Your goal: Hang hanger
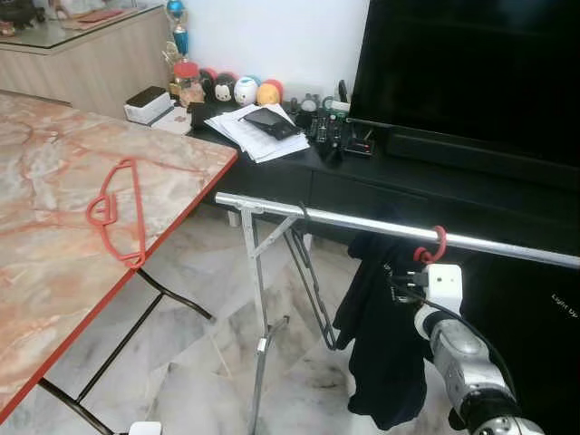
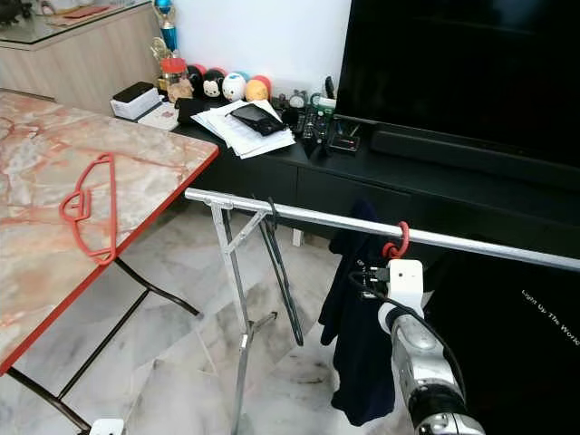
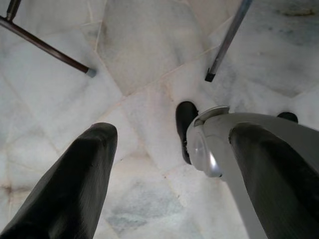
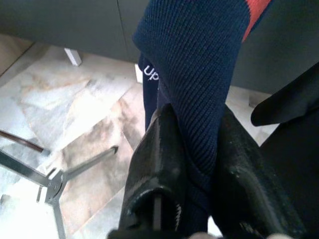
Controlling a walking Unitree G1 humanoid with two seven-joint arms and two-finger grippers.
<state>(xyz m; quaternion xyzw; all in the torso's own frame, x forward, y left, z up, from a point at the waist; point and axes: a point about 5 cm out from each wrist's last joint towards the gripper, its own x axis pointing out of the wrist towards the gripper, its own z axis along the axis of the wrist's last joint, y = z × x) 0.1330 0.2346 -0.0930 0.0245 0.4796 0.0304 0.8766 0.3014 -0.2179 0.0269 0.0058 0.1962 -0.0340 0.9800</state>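
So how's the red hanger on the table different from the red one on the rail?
The red hanger on the table lies flat on the marble top, bare, with nothing holding it. The red hanger on the rail is hooked over the metal rail, carries a dark navy garment, and the right gripper is shut on that garment just below it. Only its hook is visible; the table one shows whole. Both are red.
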